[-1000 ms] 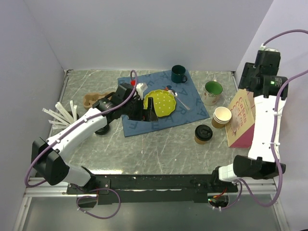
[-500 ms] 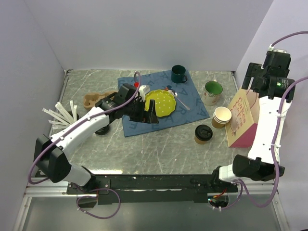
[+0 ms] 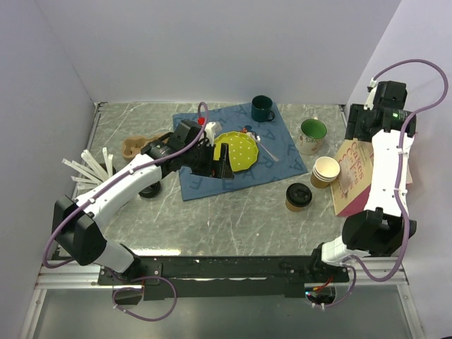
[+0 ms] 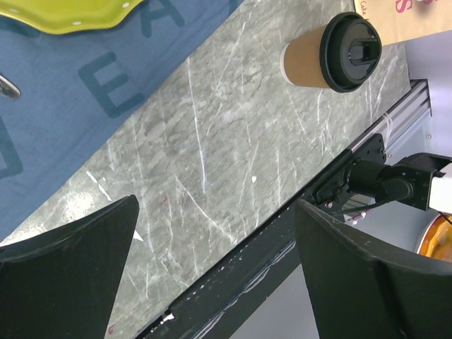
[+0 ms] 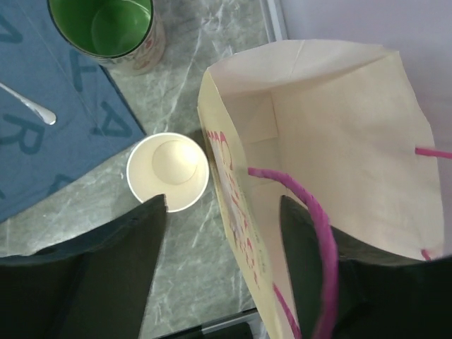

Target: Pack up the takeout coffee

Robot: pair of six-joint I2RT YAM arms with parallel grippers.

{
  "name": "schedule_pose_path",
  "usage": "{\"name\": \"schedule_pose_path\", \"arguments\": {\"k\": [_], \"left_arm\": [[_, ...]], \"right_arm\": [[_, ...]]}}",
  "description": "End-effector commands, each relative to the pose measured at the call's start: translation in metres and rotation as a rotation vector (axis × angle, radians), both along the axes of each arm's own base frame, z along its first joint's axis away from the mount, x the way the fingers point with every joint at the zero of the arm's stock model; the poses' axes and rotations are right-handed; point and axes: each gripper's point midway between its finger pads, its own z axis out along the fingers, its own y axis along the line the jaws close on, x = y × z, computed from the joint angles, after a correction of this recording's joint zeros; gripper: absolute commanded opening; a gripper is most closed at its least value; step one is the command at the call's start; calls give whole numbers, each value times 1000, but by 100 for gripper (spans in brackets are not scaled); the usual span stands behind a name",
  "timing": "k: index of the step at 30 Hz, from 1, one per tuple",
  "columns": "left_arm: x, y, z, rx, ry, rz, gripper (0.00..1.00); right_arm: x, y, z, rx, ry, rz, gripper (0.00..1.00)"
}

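The takeout coffee (image 3: 298, 197), a brown kraft cup with a black lid, stands on the marble table, front right, left of the paper bag (image 3: 355, 178). In the left wrist view the takeout coffee (image 4: 332, 51) shows at the top right, far from the fingers. My left gripper (image 3: 220, 165) is open and empty over the blue cloth beside the yellow plate. My right gripper (image 3: 355, 129) is open and empty above the bag's mouth. In the right wrist view its fingers (image 5: 99, 272) stand either side of the bag's near wall (image 5: 236, 212); the bag (image 5: 339, 134) stands open with a pink handle (image 5: 314, 212).
A stack of lidless tan cups (image 3: 325, 171) stands between the coffee and the bag. A light green mug (image 3: 313, 134), a dark green mug (image 3: 262, 108), the yellow plate (image 3: 238, 150) on the blue cloth (image 3: 201, 185), a tan cup carrier (image 3: 133, 146) and white cutlery (image 3: 88, 169) lie around.
My right wrist has come down and turned a little over the bag's mouth. My left arm has barely shifted over the blue cloth.
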Motion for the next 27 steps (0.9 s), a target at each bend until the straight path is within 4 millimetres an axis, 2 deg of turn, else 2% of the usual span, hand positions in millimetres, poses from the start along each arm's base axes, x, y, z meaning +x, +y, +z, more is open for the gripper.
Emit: {"name": "schedule_pose_path", "arguments": {"k": [1,5,12,15,16,19,24,25,27], "left_arm": [[7,-3,19,-23,-44,-11,97],[5,-1,19,-25,-50,-8,97],[5,1,22,-26,-59,-1,97],[8,3,25,-18,-74,18,97],[9,4,26,-19,-78,23,97],[7,3,30,-31,-82,19,97],[4,7,29,-27,-86,22,97],[5,7,30,-29,-89,25,97],[5,7,34,-37,-98,24,97]], "right_arm": [[7,-3,4,6,-35,30,62],[2,-4,-13,16,7,30,57],[-2,-11,-17,-27,12,26,49],[-4,-18,-14,-69,20,18,32],[-5,-20,-14,-79,34,10,22],[-8,-29,-2,-121,25,-32,8],[-15,-41,33,-195,-22,-93,0],[-16,-43,45,-214,-44,-107,0],[-17,-41,55,-236,-56,-103,0]]}}
